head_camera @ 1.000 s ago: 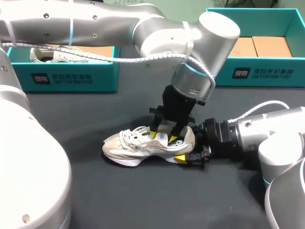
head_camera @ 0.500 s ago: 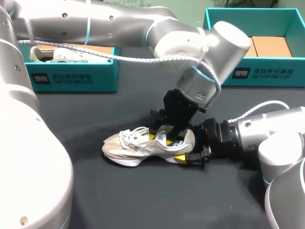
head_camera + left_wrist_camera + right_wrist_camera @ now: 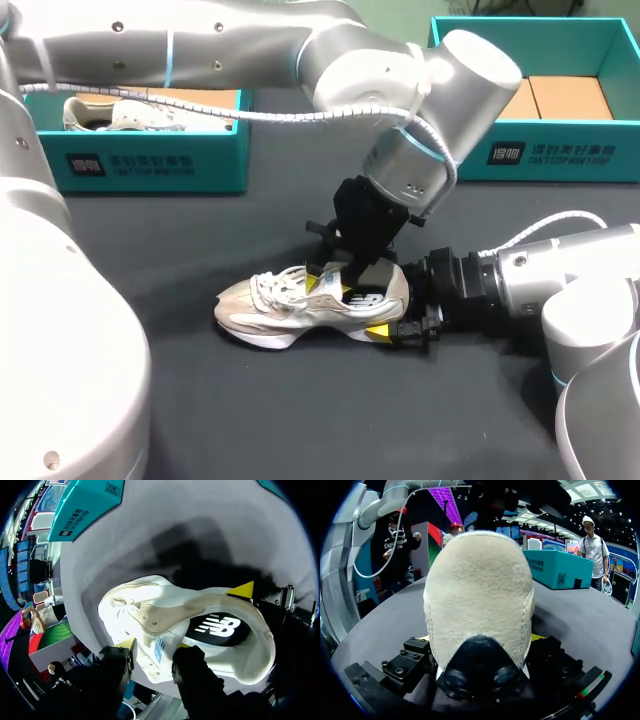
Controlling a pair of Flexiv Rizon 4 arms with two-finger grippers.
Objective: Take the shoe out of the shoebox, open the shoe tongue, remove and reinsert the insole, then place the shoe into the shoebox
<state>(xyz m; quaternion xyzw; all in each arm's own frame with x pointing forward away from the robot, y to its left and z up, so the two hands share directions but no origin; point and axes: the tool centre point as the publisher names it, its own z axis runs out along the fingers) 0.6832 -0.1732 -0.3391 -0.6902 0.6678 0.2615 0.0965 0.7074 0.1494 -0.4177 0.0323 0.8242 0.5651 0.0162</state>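
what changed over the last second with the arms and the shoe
The left jaws, tilted over the opening of the shoe, swung first toward the heel, then back toward the laces. That uncovered the dark insole inside. Nothing was visibly let go. The shoe lies on the table as before, and the right jaws stayed clamped on its heel.

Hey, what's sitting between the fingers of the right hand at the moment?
The heel of the shoe fills the gap between the fingers of the right hand; the right wrist view shows it plainly.
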